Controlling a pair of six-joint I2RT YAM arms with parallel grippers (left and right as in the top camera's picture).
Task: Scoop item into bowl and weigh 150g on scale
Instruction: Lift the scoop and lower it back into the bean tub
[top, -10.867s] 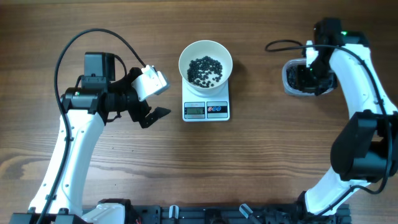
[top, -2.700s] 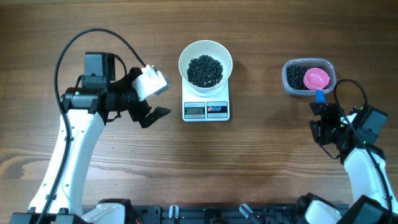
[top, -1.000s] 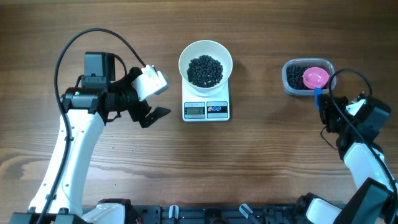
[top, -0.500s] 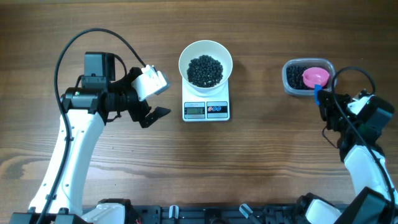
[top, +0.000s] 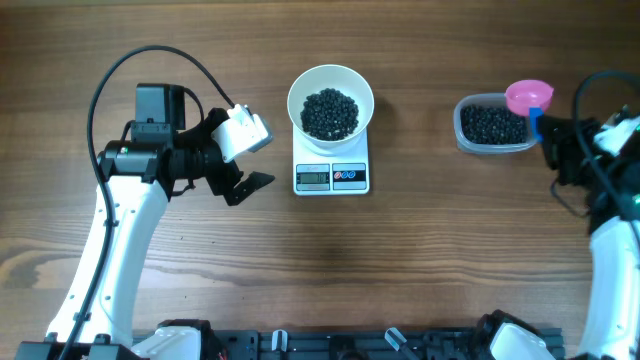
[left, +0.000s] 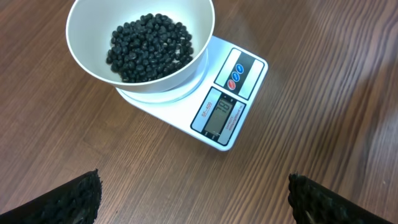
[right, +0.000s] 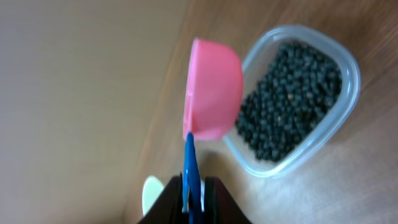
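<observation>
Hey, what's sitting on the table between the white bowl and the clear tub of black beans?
Nothing: the overhead view shows only bare wood tabletop between the bowl and the tub.

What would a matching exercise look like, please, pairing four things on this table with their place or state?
Things:
1. bowl
2. pink scoop
3. clear tub
4. left tool

Places or states:
A. open, holding nothing
B. on the table to the right of the scale, with beans in it
C. on the scale, with beans in it
D. gripped in the right tool

Pairs: 1-C, 2-D, 3-B, 4-A.
</observation>
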